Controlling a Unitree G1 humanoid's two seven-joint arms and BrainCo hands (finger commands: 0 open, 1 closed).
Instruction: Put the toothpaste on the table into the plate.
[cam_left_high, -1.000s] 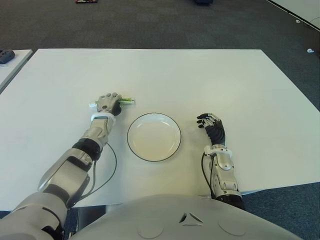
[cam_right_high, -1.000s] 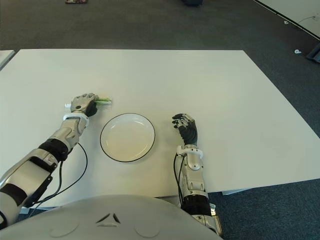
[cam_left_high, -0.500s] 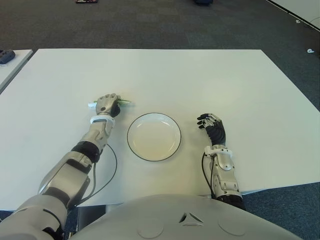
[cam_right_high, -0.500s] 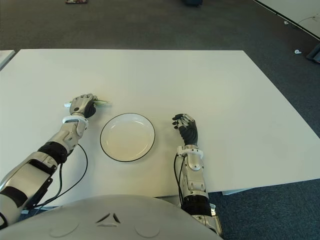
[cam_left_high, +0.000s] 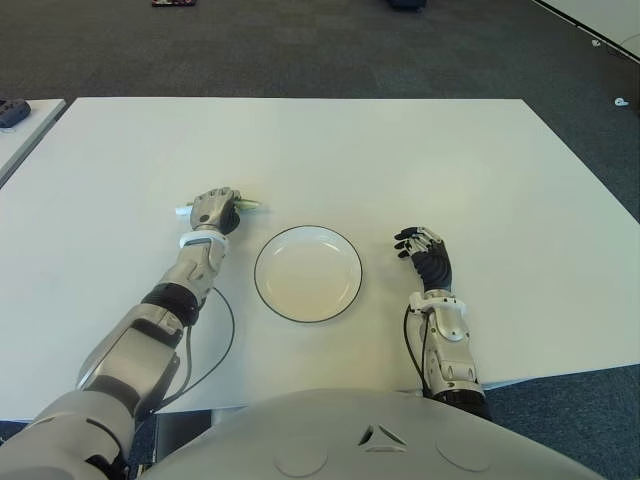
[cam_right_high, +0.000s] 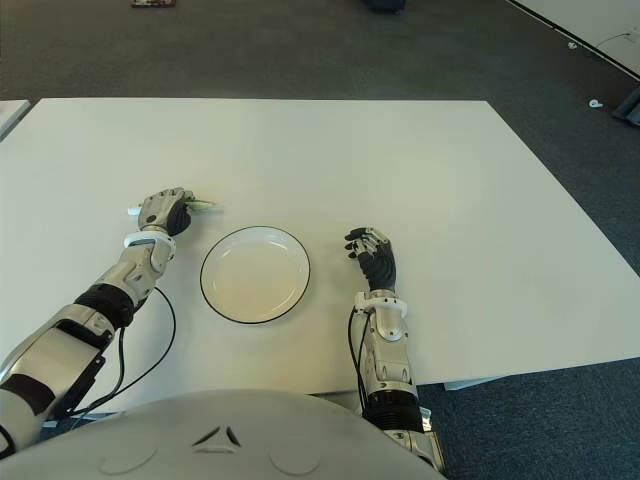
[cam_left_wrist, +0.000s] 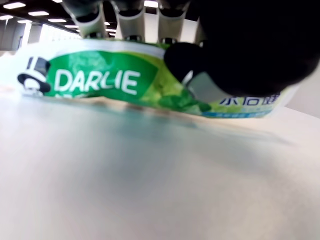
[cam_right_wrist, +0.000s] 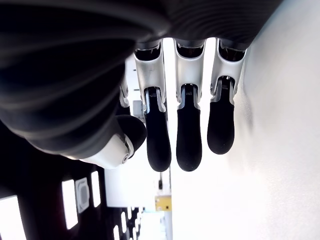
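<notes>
A green and white toothpaste tube (cam_left_wrist: 115, 84) lies on the white table (cam_left_high: 400, 160), left of the plate. My left hand (cam_left_high: 214, 210) is curled over it, fingers and thumb closed around the tube; its ends poke out at both sides of the hand (cam_left_high: 252, 204). The white plate (cam_left_high: 308, 273) with a dark rim sits empty in the middle near the front edge. My right hand (cam_left_high: 424, 252) shows to the right of the plate, fingers relaxed and holding nothing.
A cable (cam_left_high: 222, 340) loops on the table beside my left forearm. A second table's corner (cam_left_high: 25, 115) shows at the far left. Dark carpet surrounds the table.
The left hand has drawn the toothpaste slightly toward the left; less of the tube sticks out on the plate side. The right hand has not moved.
</notes>
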